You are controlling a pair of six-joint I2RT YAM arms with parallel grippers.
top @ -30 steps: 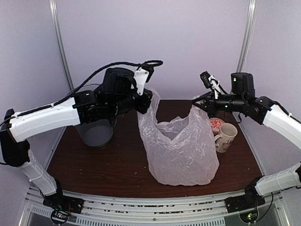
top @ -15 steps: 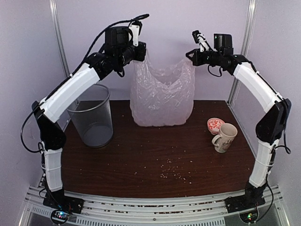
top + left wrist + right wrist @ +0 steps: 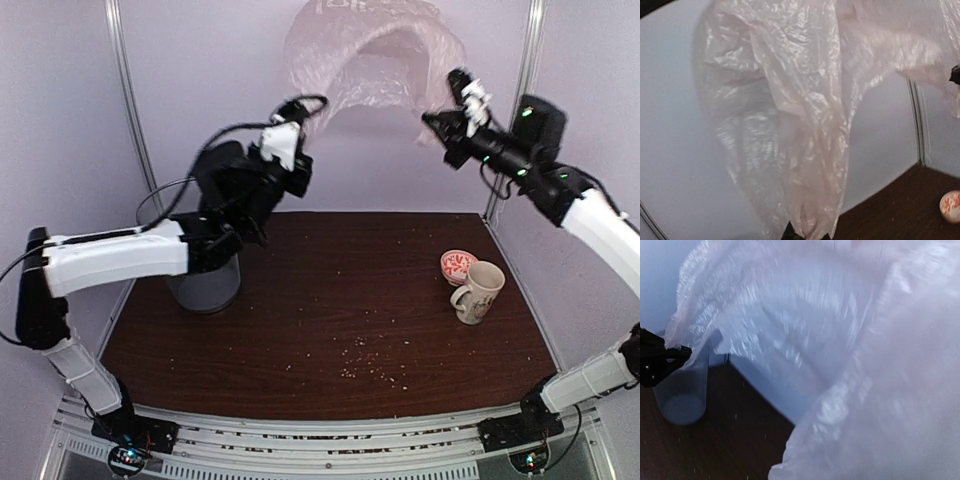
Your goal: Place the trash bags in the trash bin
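Both arms reach up and inward above the table (image 3: 300, 330), the left arm slanting up from the left side and the right arm bent at the elbow and stretched toward the back wall. The left gripper (image 3: 806, 234) is pressed together on a gathered corner of the bag (image 3: 372, 50), its dark fingertips just showing under the film in its wrist view. The right gripper (image 3: 437, 112) pinches the opposite edge, its fingers hidden behind plastic in its own camera. The bag billows up above them, high against the back wall and well above the tabletop: thin, translucent, pinkish-white, wrinkled and glossy, arched like a canopy. The bin (image 3: 205, 285), a grey see-through cylinder with a thin rim, stands at the table's left, partly behind the left arm. At the right sit a cream mug (image 3: 482, 290) and a small red-and-white bowl (image 3: 458, 265); crumbs dot the dark wood
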